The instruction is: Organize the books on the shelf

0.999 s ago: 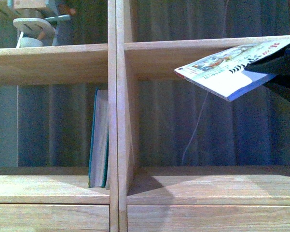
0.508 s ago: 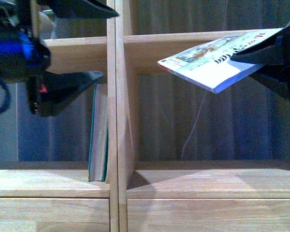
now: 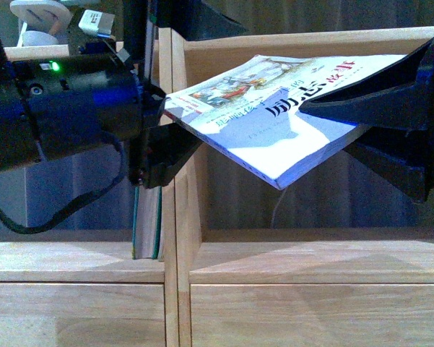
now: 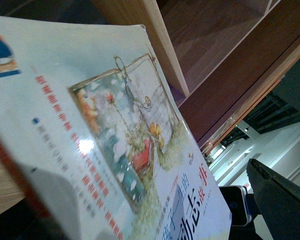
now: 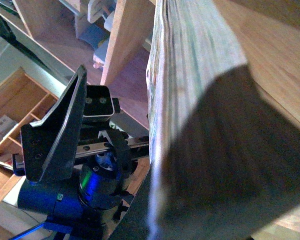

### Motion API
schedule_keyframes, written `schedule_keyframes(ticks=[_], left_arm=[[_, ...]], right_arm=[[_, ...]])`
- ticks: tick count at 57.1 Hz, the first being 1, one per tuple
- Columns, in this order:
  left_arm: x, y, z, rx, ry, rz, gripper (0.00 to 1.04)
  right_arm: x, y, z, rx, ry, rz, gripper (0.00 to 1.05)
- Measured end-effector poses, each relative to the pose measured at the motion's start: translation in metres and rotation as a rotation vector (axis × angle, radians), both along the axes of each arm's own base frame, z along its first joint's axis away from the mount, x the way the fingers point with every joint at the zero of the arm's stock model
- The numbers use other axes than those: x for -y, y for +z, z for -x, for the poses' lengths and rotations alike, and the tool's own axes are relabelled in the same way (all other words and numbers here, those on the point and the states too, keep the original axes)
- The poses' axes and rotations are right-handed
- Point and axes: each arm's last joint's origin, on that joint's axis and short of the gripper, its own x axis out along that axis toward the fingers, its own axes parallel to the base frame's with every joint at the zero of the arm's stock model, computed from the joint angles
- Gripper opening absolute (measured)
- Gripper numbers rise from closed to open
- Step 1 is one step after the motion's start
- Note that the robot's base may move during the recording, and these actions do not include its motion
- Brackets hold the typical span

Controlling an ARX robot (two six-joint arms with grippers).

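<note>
Two black arms, glossed blue by the light

Left tool [image 3: 222, 85]: fat rounded black housing with a blue sheen, a small green lamp [image 3: 55, 66] lit on its upper side, a thin black cable [image 3: 65, 212] looping beneath, flat wedge-shaped black fingers [image 3: 166, 155]. In the right wrist view, one finger as a triangular black plate with small screw heads near its base, mounted on a pale metal rail [image 5: 135, 142], a square black block with two round holes behind it, a blue cable end low in the frame. Right tool [image 3: 325, 130]: matte black throughout, long tapering fingers [image 3: 361, 94], broad at the root and narrowing to a point, plain and unmarked.
</note>
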Motion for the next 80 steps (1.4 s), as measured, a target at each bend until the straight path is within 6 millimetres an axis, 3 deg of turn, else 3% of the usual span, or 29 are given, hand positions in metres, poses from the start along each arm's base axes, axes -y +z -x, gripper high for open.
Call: schedule_keyframes(ticks=[5,15,33,40,53,62,68,72,80], left_arm=[[0.009,0.001,0.003,0.000,0.003,0.011,0.91],[0.019,0.002,0.008,0.022,-0.012,0.016,0.67],[0.009,0.012,0.012,0.052,0.039,0.044,0.23],[-0.005,0.016,0.014,0.068,0.099,0.055,0.18],[-0.058,0.018,0.025,0.113,0.298,0.025,0.18],[-0.105,0.020,0.041,0.160,0.524,-0.068,0.18],[-0.155,0.022,0.052,0.254,0.842,-0.256,0.18],[-0.178,0.016,0.047,0.245,0.977,-0.377,0.18],[-0.200,0.006,0.026,0.271,1.124,-0.528,0.18]], right_arm=[[-0.001,0.000,0.002,0.004,0.007,-0.002,0.07],[-0.001,0.003,0.005,0.028,0.010,-0.010,0.07],[0.001,0.007,0.008,0.048,0.010,-0.019,0.51],[0.002,0.008,0.008,0.047,0.005,-0.026,0.66],[0.011,0.013,0.010,0.066,-0.030,-0.032,0.99],[0.028,0.014,0.015,0.082,-0.059,-0.019,0.98],[0.051,0.008,0.027,0.075,-0.103,0.006,0.98],[0.065,0.004,0.041,0.082,-0.142,0.033,0.98],[0.084,-0.001,0.072,0.135,-0.295,0.145,0.98]])
